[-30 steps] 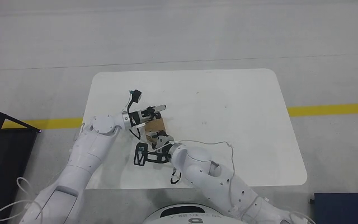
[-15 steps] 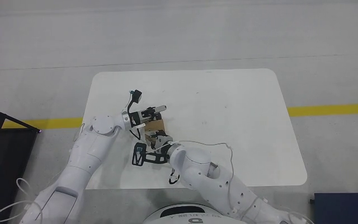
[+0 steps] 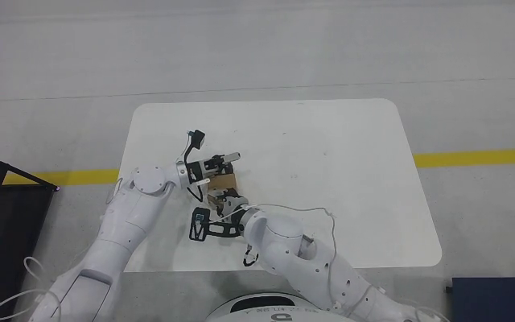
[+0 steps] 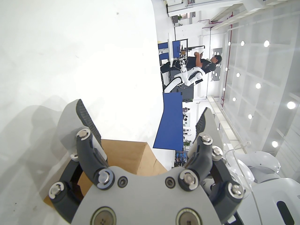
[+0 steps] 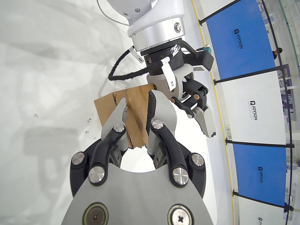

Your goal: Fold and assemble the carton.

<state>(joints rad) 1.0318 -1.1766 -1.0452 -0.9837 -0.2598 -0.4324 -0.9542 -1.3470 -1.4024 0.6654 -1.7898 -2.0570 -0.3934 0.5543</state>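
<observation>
A small brown carton lies on the white table, left of centre, partly folded with one panel raised. My right gripper is shut on a thin upright flap of the carton, one finger on each face. In the top view the right gripper sits at the carton's near side. At the far side my left gripper stands open. In the left wrist view the left gripper has its fingers spread wide, and the carton lies close under its palm, against one finger.
The table's right half is bare white surface. A thin white cable runs along my right arm. A yellow floor line passes under the table, and blue barrier panels stand beyond its edge.
My right arm has shifted slightly to the left while keeping hold of the flap. The left gripper has barely moved.
</observation>
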